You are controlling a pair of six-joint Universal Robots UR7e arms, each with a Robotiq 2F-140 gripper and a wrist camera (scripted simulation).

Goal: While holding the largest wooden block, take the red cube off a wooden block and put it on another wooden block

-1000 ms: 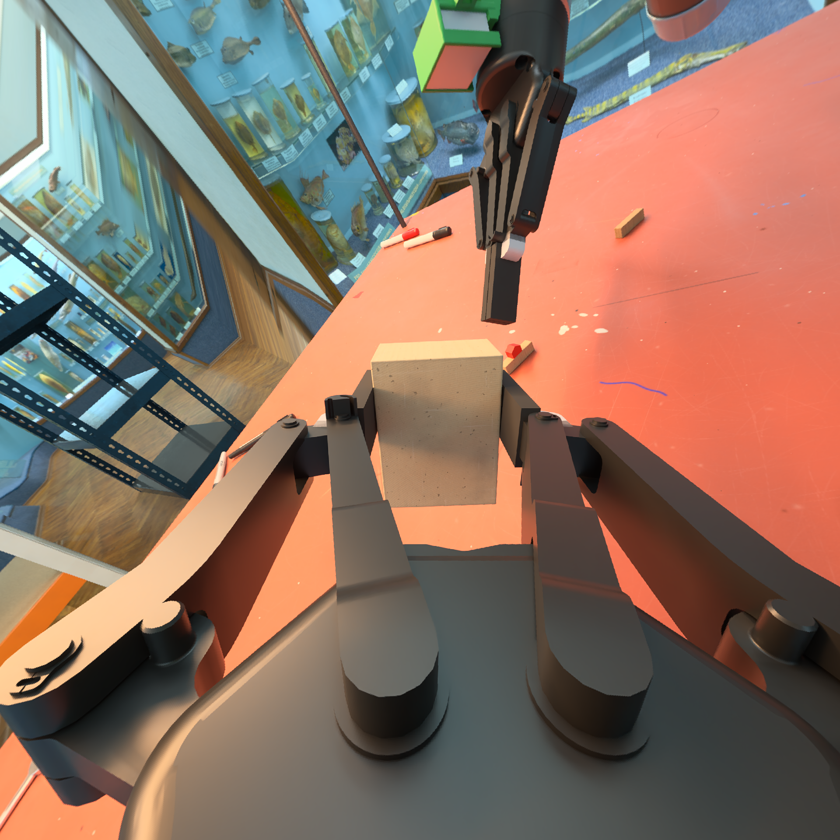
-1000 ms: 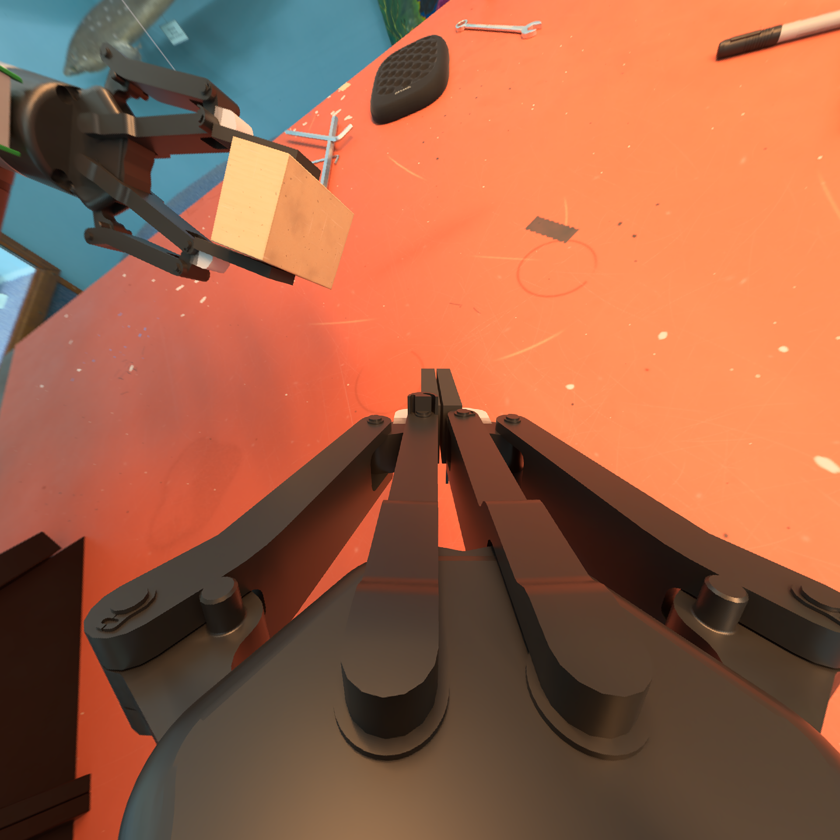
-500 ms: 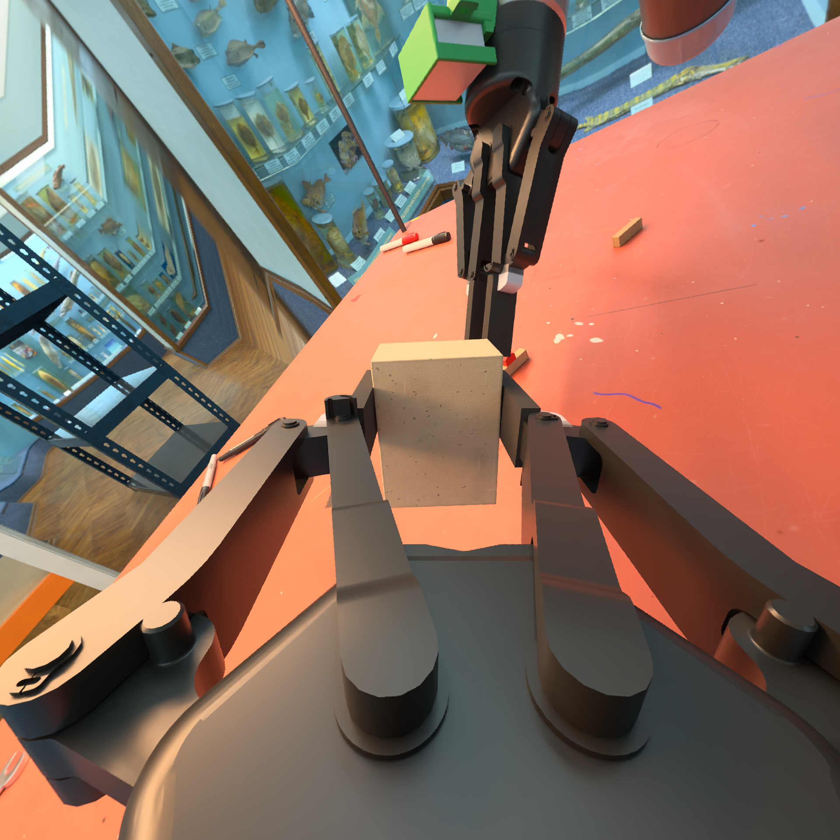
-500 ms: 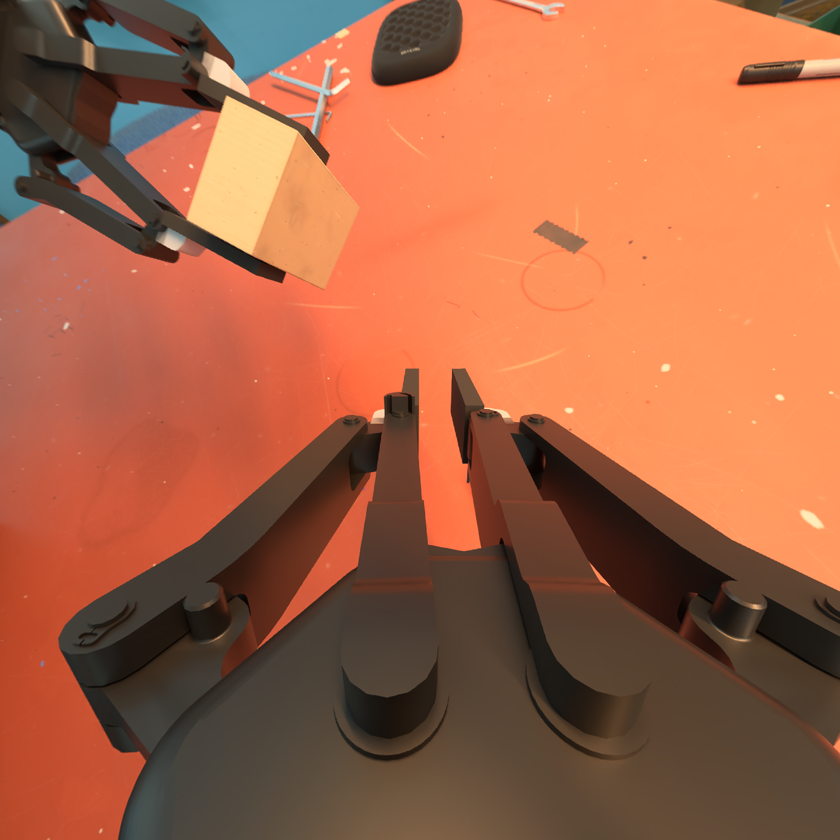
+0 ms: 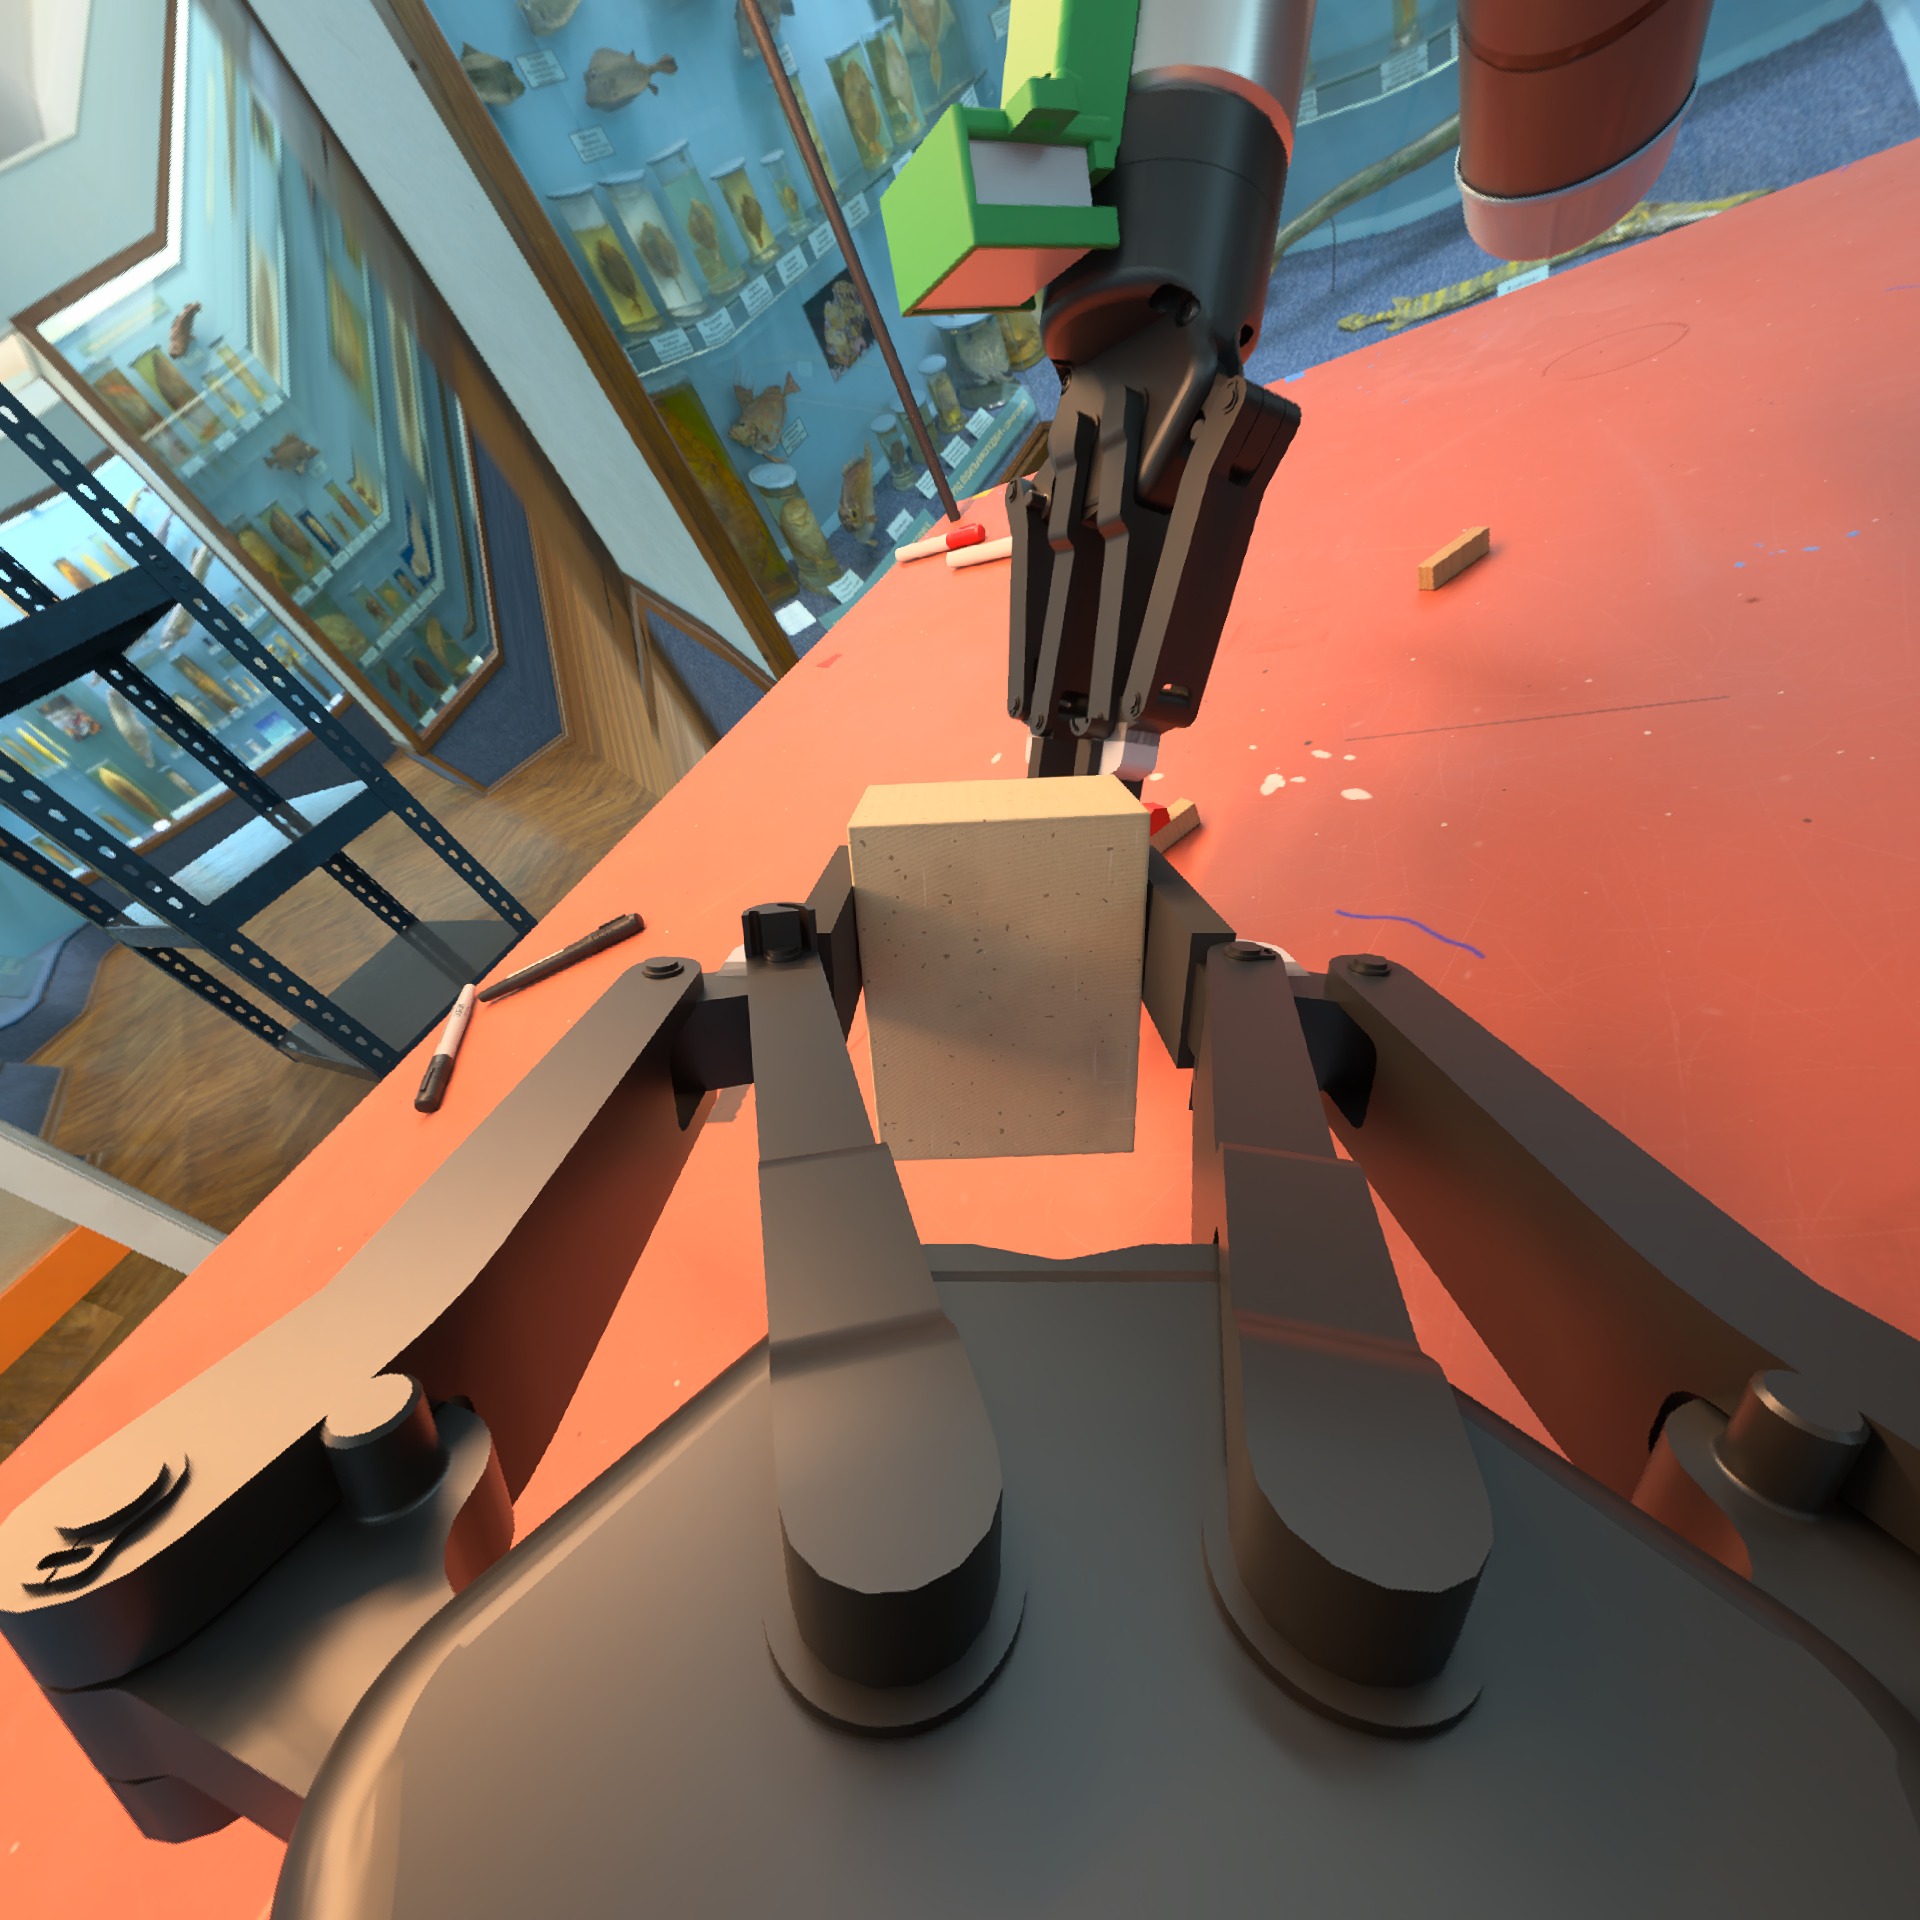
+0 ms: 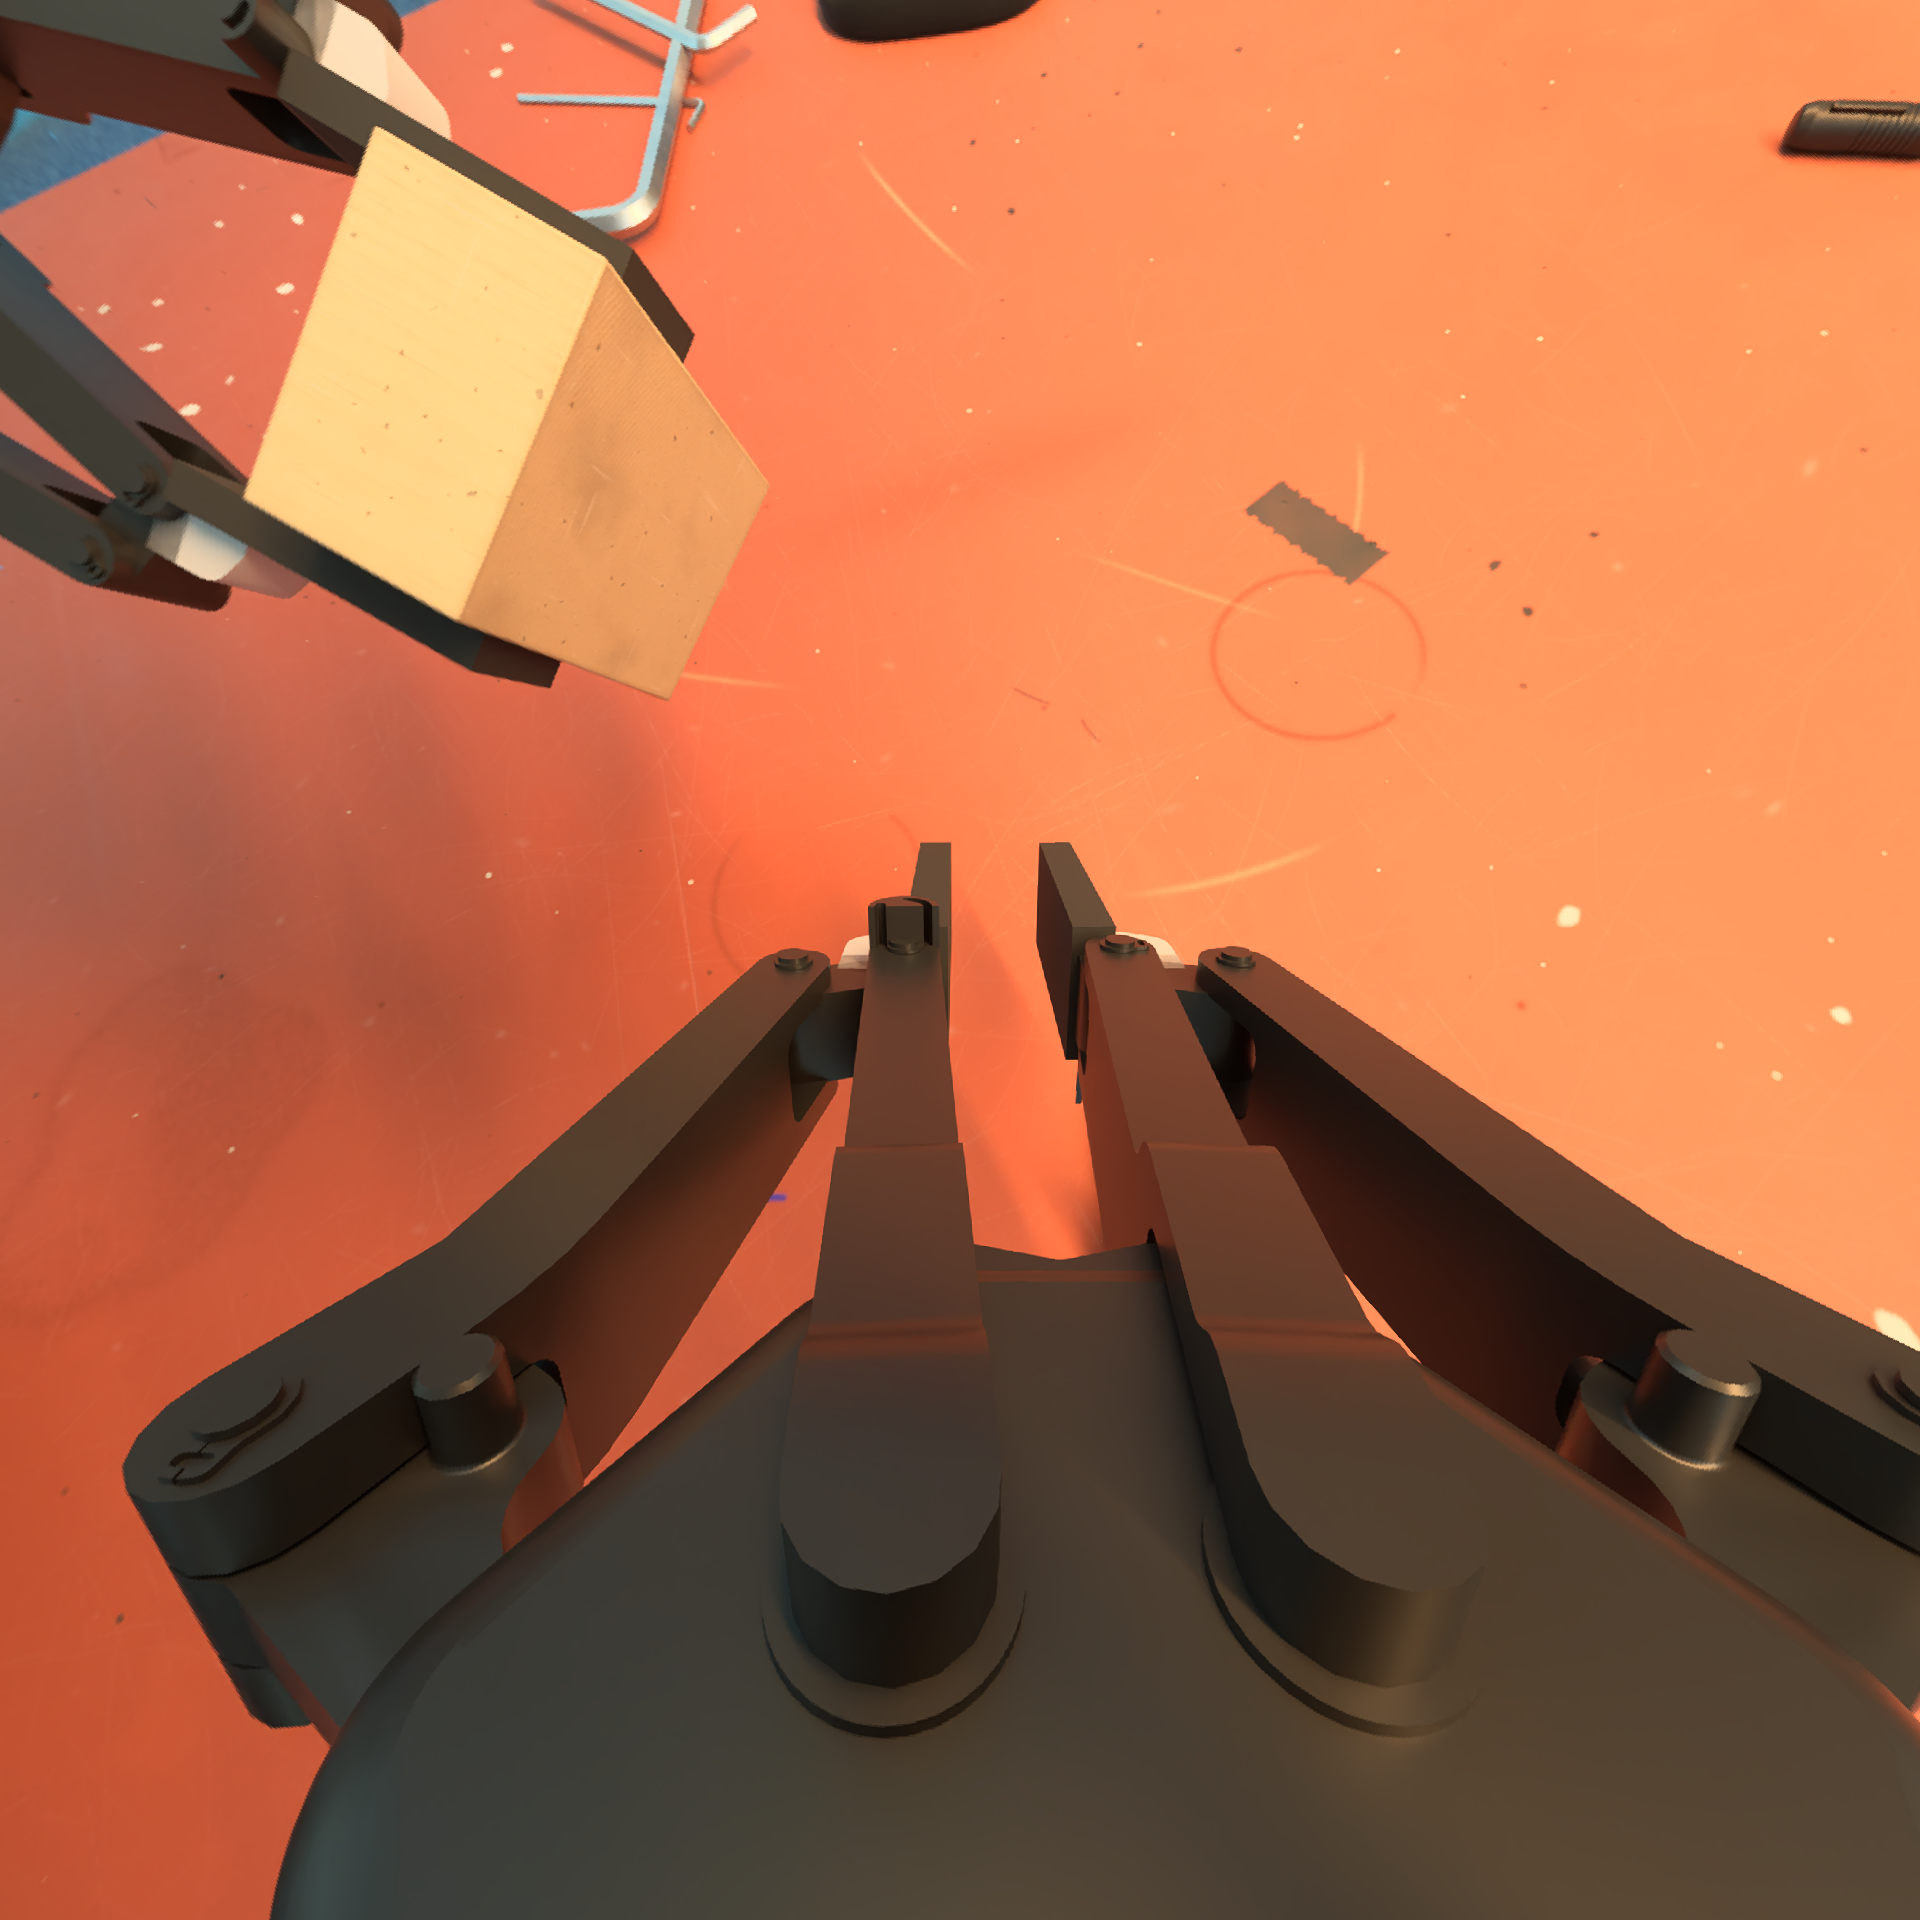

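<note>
My left gripper (image 5: 1000,935) is shut on the largest wooden block (image 5: 997,966), a pale cuboid held above the red table; it also shows in the right wrist view (image 6: 499,416) at upper left. A small red cube (image 5: 1157,818) sits on a thin wooden block (image 5: 1182,826) just behind the large block's right corner, mostly hidden. My right gripper (image 6: 992,878) is slightly open with nothing between its fingers, close over the table. In the left wrist view it (image 5: 1086,756) hangs down just left of the cube, tips hidden behind the large block. A second thin wooden block (image 5: 1452,558) lies farther right.
Red and white markers (image 5: 951,542) lie near the far table edge and black markers (image 5: 561,956) near the left edge. Allen keys (image 6: 655,135), a black pad (image 6: 914,12), a black marker (image 6: 1849,130) and a grey tape scrap (image 6: 1314,532) lie ahead of the right gripper.
My right gripper went from shut to slightly open and came down toward the table, close behind the large block by the red cube. The left gripper kept hold of the large block.
</note>
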